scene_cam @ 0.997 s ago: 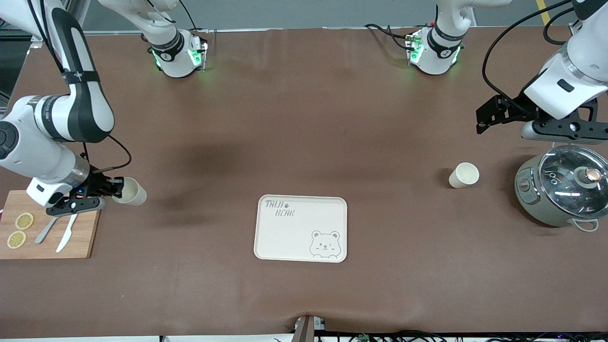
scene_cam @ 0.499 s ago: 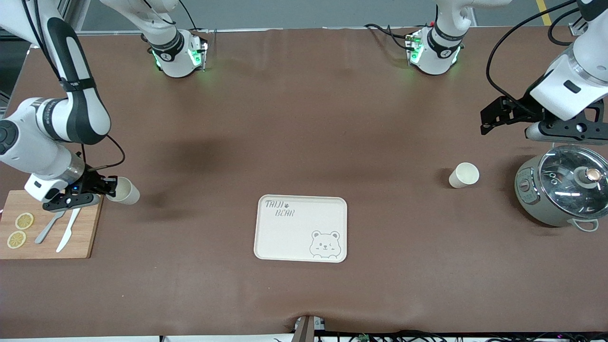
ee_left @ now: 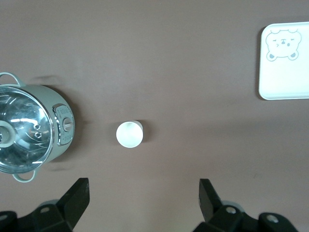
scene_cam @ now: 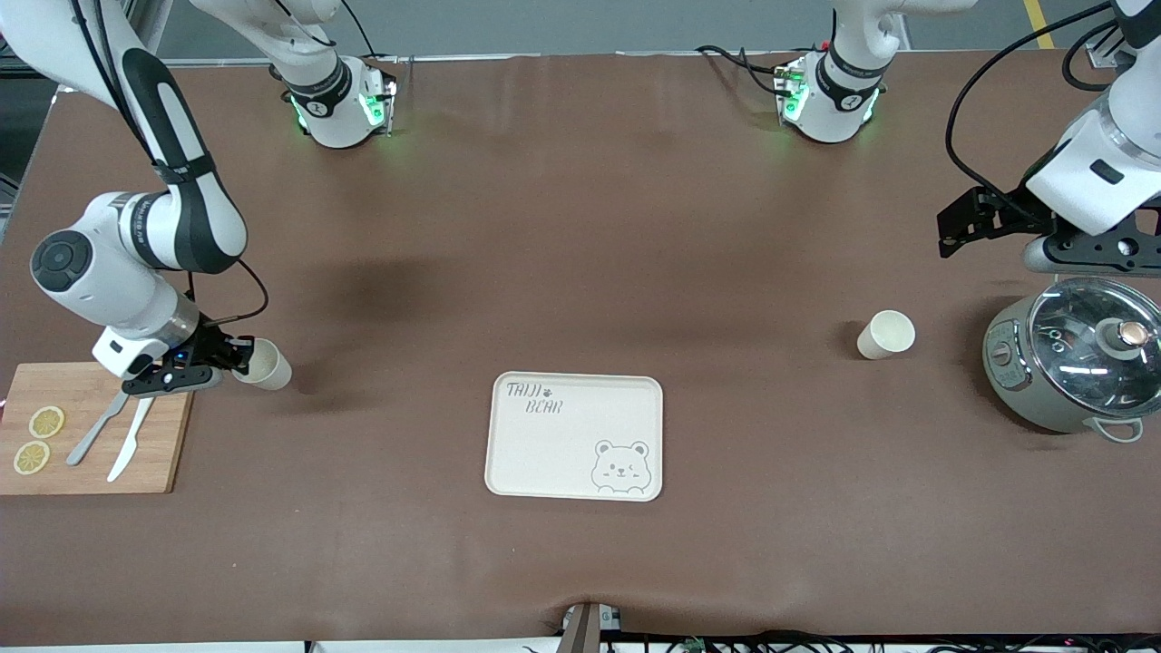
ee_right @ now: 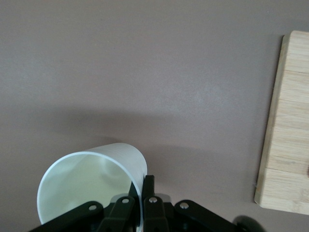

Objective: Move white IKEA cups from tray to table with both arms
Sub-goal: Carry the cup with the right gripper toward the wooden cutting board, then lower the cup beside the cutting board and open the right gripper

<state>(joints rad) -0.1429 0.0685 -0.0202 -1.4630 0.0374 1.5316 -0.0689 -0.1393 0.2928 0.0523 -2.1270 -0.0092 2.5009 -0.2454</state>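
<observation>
1. The right gripper [scene_cam: 238, 360] is clamped on the rim of one white cup [scene_cam: 264, 365], fingers [ee_right: 146, 193] pinching its wall; the cup hangs tilted over the bare tablecloth [scene_cam: 580, 227] just beside the wooden board [scene_cam: 91, 453].
2. The left gripper [ee_left: 145, 198] has its fingers spread wide and holds nothing; it hovers over the tablecloth near the grey pot [scene_cam: 1070, 363].
3. The second white cup [scene_cam: 885, 335] stands upright between the pot and the bear tray [scene_cam: 544, 453], nearer the pot.
4. The board carries lemon slices [scene_cam: 36, 440] and cutlery [scene_cam: 78, 453].
</observation>
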